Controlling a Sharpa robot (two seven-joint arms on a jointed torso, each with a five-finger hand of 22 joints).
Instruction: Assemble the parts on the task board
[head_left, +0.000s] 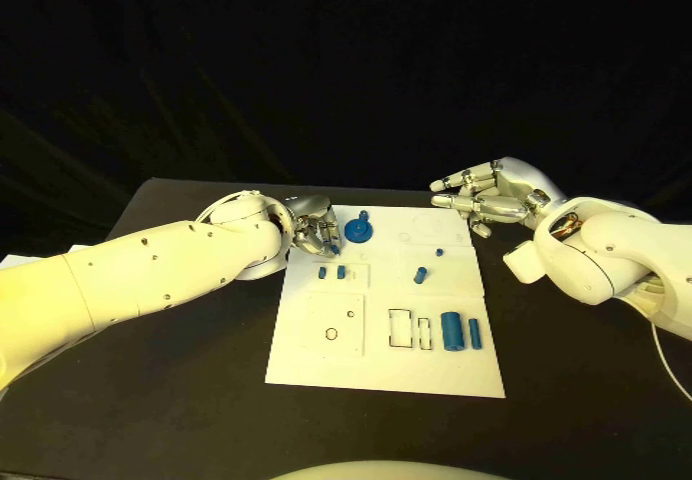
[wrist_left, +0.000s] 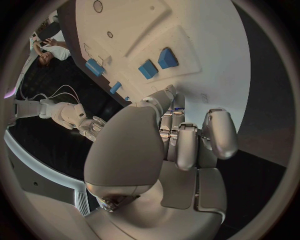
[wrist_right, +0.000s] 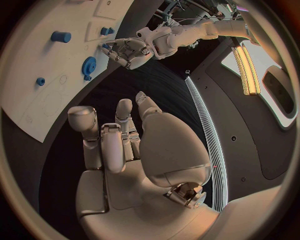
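Lying on the desk: the white task board (head_left: 387, 368) is flat on the black desk (head_left: 188, 390), its long axis going away from the robot
Gear: a blue gear (head_left: 359, 234) lies flat near the far left corner of the board, just beside the left hand
Two small parts: two short blue pieces (head_left: 332, 272) are side by side left of the board's middle, both upright in the head view
Two cylinders: a thick blue cylinder (head_left: 453, 331) and a thinner one (head_left: 475, 334) lie near the right edge, long axes parallel to the board's long side
Peg: a small blue peg (head_left: 420, 276) is close to the middle; another tiny blue piece (head_left: 438, 252) is farther back, too small to tell its shape
Left hand: the left hand (head_left: 313, 232) is at the board's far left corner with fingers curled inward, holding a small blue piece
Right hand: the right hand (head_left: 488, 196) is above the desk beyond the board's far right corner, fingers apart, holding nothing
Outlines: black outlines of slots are drawn on the near half of the board
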